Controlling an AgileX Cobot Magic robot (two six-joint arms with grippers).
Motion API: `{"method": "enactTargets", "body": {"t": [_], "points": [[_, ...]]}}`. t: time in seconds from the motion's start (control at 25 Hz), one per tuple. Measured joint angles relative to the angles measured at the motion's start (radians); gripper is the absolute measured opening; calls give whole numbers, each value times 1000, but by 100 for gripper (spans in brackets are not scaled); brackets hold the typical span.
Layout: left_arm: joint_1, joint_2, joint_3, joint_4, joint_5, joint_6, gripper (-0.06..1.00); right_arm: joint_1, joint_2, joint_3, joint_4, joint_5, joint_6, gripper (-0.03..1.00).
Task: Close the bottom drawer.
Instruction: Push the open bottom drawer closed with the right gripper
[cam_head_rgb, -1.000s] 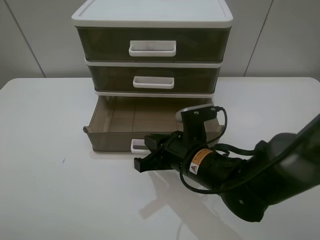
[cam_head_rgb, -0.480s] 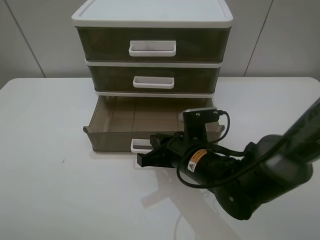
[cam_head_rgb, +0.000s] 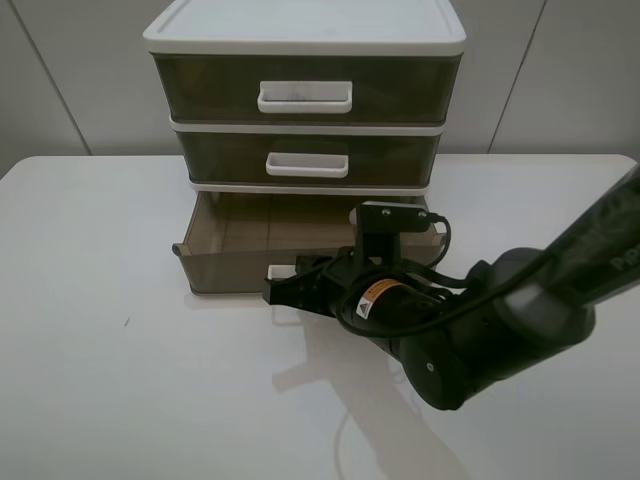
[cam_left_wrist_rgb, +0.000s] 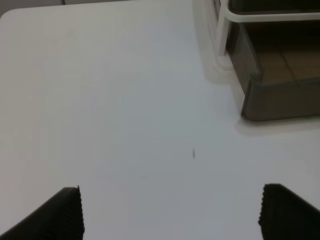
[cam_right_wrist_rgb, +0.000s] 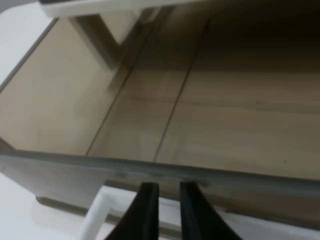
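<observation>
The bottom drawer (cam_head_rgb: 225, 272) is a shallow smoky-brown tray, pulled partway out of the cabinet and empty. Its white loop handle (cam_head_rgb: 281, 271) is mostly hidden behind my right gripper (cam_head_rgb: 276, 293), which is shut and pressed against the drawer front at the handle. In the right wrist view the two fingers (cam_right_wrist_rgb: 167, 212) sit close together against the front wall, beside the handle (cam_right_wrist_rgb: 95, 220), with the drawer floor (cam_right_wrist_rgb: 175, 115) beyond. My left gripper (cam_left_wrist_rgb: 170, 212) is open and empty over bare table, with the drawer's left front corner (cam_left_wrist_rgb: 280, 100) ahead of it.
The white-framed cabinet (cam_head_rgb: 305, 40) stands at the back of the white table (cam_head_rgb: 100, 350). Its middle drawer (cam_head_rgb: 308, 160) and taller top drawer (cam_head_rgb: 305, 90) are shut. The right arm (cam_head_rgb: 480, 335) lies across the table in front of the cabinet.
My right gripper has moved toward the cabinet and met the drawer front. The bottom drawer has slid a little way in.
</observation>
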Motion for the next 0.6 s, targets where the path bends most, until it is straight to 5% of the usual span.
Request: {"method": "enactTargets", "body": {"t": [0.6], "points": [[0, 0, 0, 0, 0, 0, 72, 0, 93, -131, 96, 2, -183, 2]]}}
